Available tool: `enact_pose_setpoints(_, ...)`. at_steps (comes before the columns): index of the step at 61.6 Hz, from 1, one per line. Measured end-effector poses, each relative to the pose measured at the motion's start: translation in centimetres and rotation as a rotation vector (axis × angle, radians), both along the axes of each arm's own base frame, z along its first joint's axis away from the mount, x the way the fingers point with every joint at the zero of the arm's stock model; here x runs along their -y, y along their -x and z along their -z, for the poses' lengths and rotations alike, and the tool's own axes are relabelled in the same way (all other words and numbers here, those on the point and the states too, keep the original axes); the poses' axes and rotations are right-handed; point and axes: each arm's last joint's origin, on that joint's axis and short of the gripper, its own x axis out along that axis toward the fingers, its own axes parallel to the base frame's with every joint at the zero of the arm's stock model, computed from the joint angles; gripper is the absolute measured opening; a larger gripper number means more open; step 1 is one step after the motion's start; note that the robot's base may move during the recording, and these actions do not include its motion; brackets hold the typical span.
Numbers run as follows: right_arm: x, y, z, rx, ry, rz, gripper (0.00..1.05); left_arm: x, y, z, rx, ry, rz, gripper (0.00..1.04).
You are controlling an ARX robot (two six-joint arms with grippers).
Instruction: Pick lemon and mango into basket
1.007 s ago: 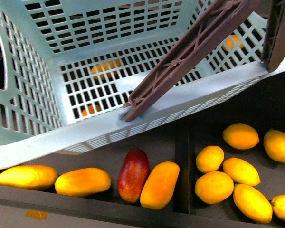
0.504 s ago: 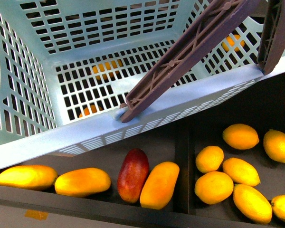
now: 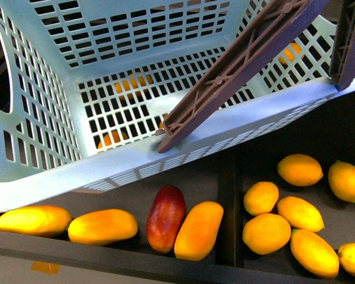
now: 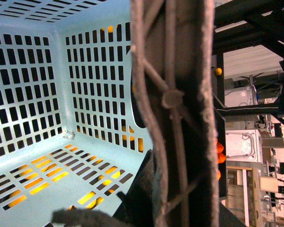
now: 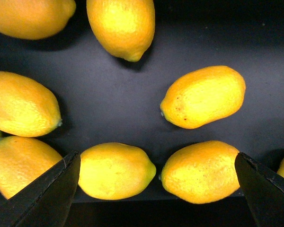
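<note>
The pale teal basket (image 3: 41,171) hangs tilted across the top of the front view, its brown handles (image 3: 242,56) swung across it. In the left wrist view my left gripper (image 4: 168,201) is shut on a brown handle (image 4: 173,99) beside the basket's inside wall (image 4: 28,94). Three yellow-orange mangoes (image 3: 198,229) lie in the lower left bin. Several lemons (image 3: 266,233) lie in the right bin. My right gripper (image 5: 156,189) is open just above two lemons (image 5: 116,171) lying side by side between its fingers. Neither gripper shows in the front view.
A dark red mango (image 3: 165,218) lies between the yellow ones. A black divider (image 3: 226,213) separates the mango and lemon bins. Orange fruit (image 3: 133,83) shows through the basket's floor slots. More lemons (image 5: 203,97) surround the right gripper.
The basket has swayed a little, left and then back right, with its near rim shifting slightly. The fruits in the bins have not moved.
</note>
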Motion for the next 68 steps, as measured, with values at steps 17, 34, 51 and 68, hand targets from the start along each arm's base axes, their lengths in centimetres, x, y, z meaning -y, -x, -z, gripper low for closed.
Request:
enact_pose_setpoints(17,-0.1,-4.0,2.5,-0.036,0.024,-0.096,0.96,0.0,0.0,0.0,-0.001,0.002,0.003,0.05)
enact_pose_setpoints(34,-0.1,-8.3,3.9,-0.035,0.028,-0.128,0.96,0.0,0.0,0.0,-0.001,0.001,0.001,0.05)
enact_pose_setpoints(51,0.1,-11.1,5.8,-0.057,0.018,-0.137,0.96,0.0,0.0,0.0,-0.001,0.002,0.003,0.05)
enact_pose_setpoints(68,0.2,-12.4,7.1,-0.063,0.001,-0.129,0.90,0.0,0.0,0.0,-0.001,0.001,0.002,0.05)
